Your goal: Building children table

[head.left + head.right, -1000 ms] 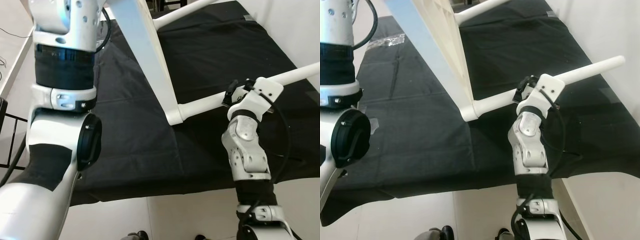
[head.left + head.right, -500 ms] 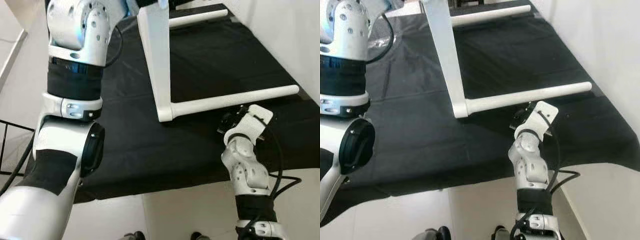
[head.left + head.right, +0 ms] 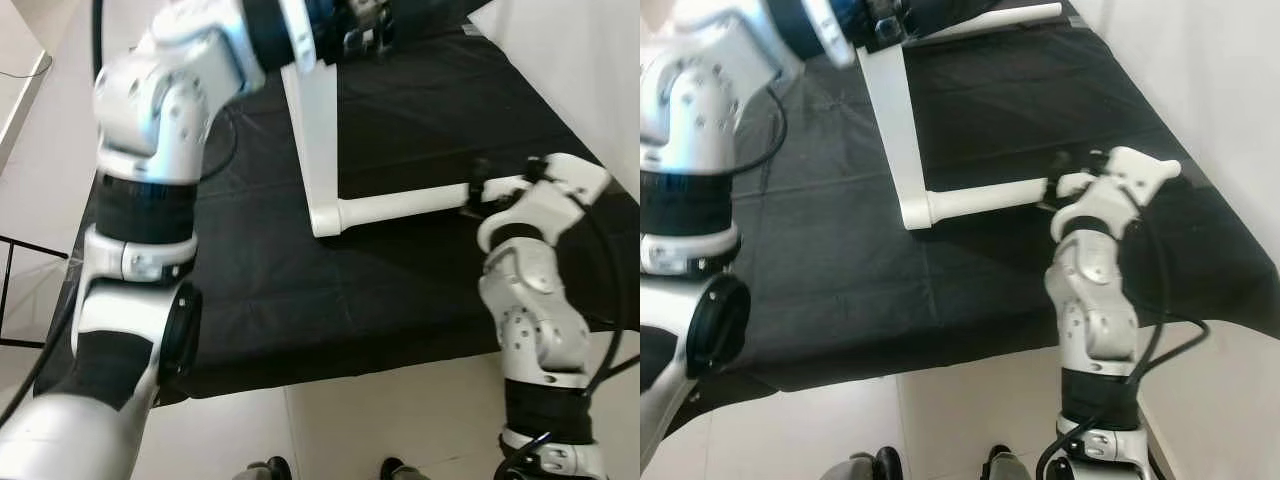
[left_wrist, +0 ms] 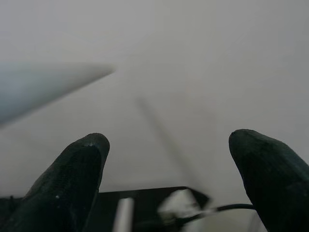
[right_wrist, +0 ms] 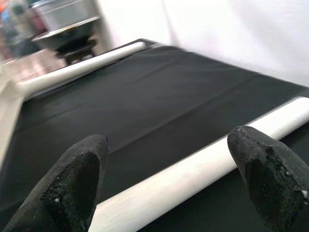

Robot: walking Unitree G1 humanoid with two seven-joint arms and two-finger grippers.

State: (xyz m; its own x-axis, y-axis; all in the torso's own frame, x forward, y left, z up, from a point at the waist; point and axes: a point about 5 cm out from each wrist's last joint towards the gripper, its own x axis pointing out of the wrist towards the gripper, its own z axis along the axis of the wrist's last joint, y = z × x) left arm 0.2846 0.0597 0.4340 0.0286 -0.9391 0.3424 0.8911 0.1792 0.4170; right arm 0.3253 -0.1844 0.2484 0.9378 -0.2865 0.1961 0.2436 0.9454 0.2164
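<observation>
The white children's table stands on edge on a black cloth: its flat top (image 3: pixel 318 130) is upright, and one round leg (image 3: pixel 400 205) points to the right. A second leg (image 3: pixel 990 18) lies farther back. My right gripper (image 3: pixel 476 190) is at the near leg; in the right wrist view its fingers (image 5: pixel 79 179) stand open with the leg (image 5: pixel 193 164) running across between them. My left gripper (image 3: pixel 358 22) is up at the tabletop's far end. Its fingers (image 4: pixel 79 176) are spread before a blurred white surface (image 4: pixel 183 96).
The black cloth (image 3: pixel 430 110) covers a raised surface whose front edge drops to pale floor tiles (image 3: pixel 350 420). A white wall (image 3: pixel 580 70) borders the right side. My feet (image 3: pixel 330 468) show at the bottom.
The view has shifted. My right gripper stayed at the near leg. My left arm lowered a little at the tabletop's far end.
</observation>
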